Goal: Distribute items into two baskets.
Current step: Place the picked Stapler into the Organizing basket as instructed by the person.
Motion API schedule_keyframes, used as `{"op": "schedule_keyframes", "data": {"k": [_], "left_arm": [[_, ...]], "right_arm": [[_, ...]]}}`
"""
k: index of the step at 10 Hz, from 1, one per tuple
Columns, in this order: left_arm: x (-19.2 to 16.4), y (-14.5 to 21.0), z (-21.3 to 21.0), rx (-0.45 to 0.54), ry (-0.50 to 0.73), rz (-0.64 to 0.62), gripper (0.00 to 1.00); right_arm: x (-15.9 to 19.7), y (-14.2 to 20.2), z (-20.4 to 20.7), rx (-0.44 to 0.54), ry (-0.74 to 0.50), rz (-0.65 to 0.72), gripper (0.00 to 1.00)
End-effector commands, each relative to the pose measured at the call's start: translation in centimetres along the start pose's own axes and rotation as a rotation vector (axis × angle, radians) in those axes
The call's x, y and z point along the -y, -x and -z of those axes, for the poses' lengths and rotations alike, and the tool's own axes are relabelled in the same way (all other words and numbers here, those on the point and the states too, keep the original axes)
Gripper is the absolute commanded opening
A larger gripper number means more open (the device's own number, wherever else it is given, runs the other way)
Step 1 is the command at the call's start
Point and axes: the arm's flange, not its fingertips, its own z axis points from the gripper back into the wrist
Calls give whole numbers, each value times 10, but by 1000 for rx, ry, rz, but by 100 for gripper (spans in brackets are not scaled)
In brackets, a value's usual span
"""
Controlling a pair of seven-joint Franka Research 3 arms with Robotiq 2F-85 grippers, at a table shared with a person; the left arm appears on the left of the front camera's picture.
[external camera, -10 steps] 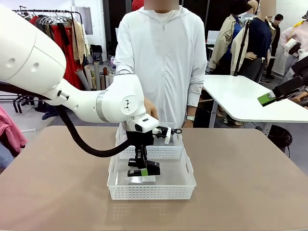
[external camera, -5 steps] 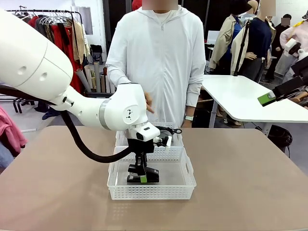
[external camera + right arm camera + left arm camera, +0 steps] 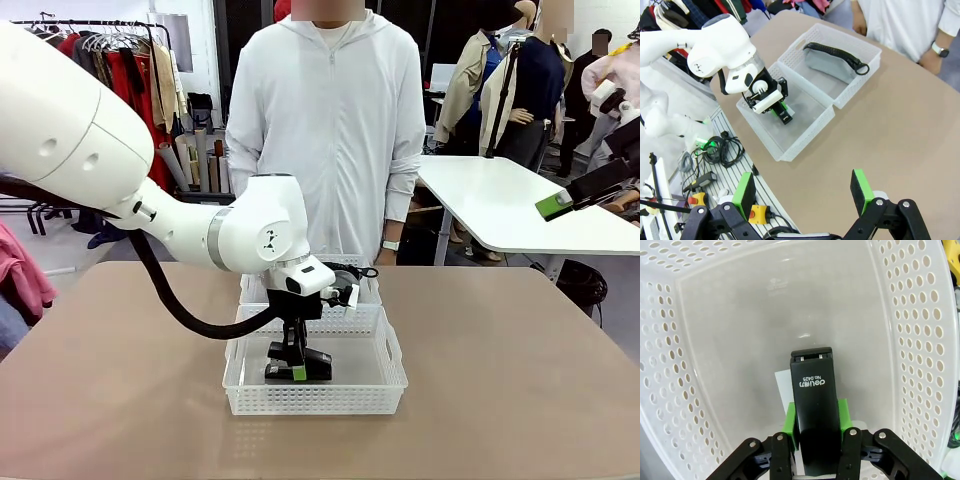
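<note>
Stapler (image 3: 812,410) lies flat on the floor of the near basket (image 3: 390,380), long axis crosswise, left gripper (image 3: 815,432) fingers clamped across it. Right gripper (image 3: 805,192) fingers spread wide, holding nothing.

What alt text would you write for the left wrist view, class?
The left hand grips a black stapler between its green pads, low inside a white perforated basket. A small white label lies on the basket floor beside the stapler.

Matt blk stapler (image 3: 813,415), perforated plastic basket (image 3: 912,340)
</note>
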Motion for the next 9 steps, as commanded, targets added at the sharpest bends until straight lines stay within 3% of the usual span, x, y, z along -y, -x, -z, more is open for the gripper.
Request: {"op": "schedule_keyframes", "data": {"k": [1,2,3,9], "left_arm": [[4,2,-3,5,-19,-13,77],[6,2,-12,12,-38,-18,97],[9,0,-21,19,-50,-26,100],[7,-7,-48,46,-65,-31,100]], "right_arm": [[0,0,0,3,4,0,100],[0,0,0,3,4,0,100],[0,0,0,3,4,0,100],[0,0,0,3,4,0,100]]}}
